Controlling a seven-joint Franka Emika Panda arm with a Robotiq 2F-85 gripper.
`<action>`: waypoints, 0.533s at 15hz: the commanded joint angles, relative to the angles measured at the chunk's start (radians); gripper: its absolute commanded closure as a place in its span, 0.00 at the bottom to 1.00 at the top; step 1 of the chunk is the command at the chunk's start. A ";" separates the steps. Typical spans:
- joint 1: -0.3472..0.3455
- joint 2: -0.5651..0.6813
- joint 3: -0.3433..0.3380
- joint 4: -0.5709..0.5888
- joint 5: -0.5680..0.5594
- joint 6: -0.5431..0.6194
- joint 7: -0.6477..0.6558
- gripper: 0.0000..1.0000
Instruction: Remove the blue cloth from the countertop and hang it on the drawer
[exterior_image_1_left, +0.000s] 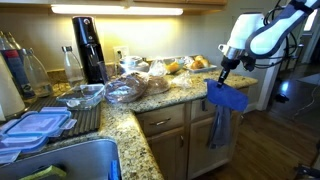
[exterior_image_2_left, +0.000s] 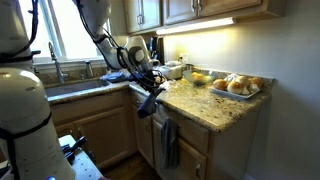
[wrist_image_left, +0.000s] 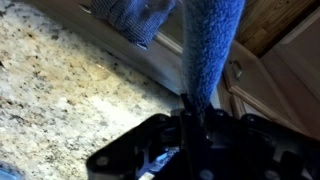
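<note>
My gripper is shut on the blue cloth, which hangs from the fingers in the air just off the granite countertop's corner, above the wooden drawers. In an exterior view the gripper holds the cloth over the top drawer. In the wrist view the cloth runs up from between the fingers. A grey towel hangs on the cabinet front below; it also shows in the wrist view.
On the counter stand a tray of bread rolls, yellow fruit, glass bowls, plastic bags and a black appliance. A sink and container lids lie nearby.
</note>
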 joint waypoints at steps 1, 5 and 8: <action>0.013 -0.001 -0.013 0.000 0.006 -0.002 -0.006 0.90; 0.022 -0.032 -0.009 -0.036 -0.004 0.013 0.015 0.93; 0.037 -0.080 0.015 -0.102 0.030 0.063 0.007 0.93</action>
